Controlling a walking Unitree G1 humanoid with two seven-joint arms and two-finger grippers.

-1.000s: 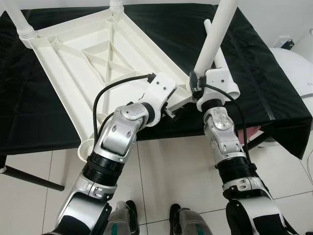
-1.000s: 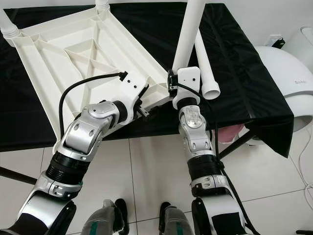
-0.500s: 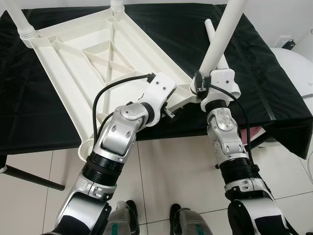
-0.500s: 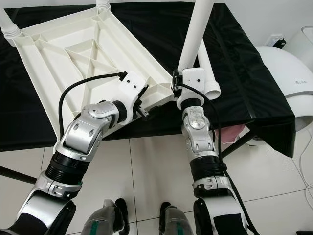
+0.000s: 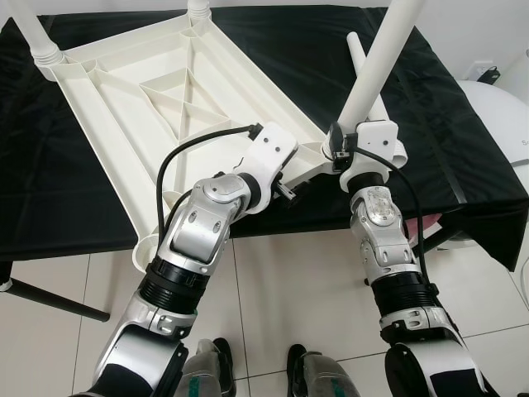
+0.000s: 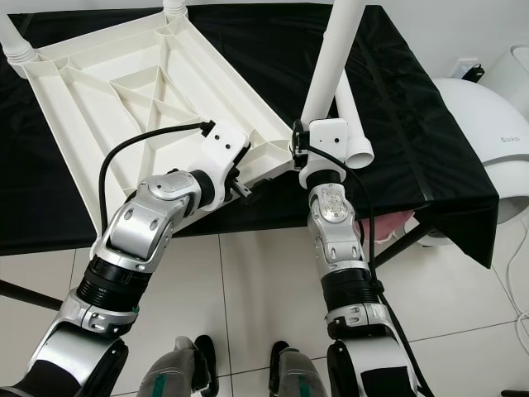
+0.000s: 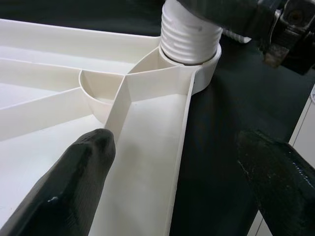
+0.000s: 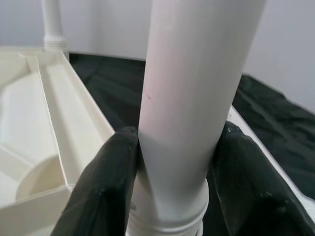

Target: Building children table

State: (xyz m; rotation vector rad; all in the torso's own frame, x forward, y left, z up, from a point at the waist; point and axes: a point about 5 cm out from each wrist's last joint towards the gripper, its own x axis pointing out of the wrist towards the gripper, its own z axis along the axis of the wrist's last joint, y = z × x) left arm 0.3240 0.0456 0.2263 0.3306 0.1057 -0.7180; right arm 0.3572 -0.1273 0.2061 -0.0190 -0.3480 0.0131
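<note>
Black-draped bench: right hand (image 8: 172, 191) clamps table leg (image 5: 376, 70) in tabletop's (image 5: 157, 107) corner socket; left hand (image 7: 182, 182) open astride rim.

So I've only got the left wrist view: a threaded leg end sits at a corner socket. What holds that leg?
Observer: The right hand is clamped on the leg, just above its threaded end.
Operator: Is the leg upright?
Observer: No, it leans away from the upturned tabletop.
Operator: Any other legs?
Observer: Two far corner legs are fitted; a loose leg lies on the black cloth.
</note>
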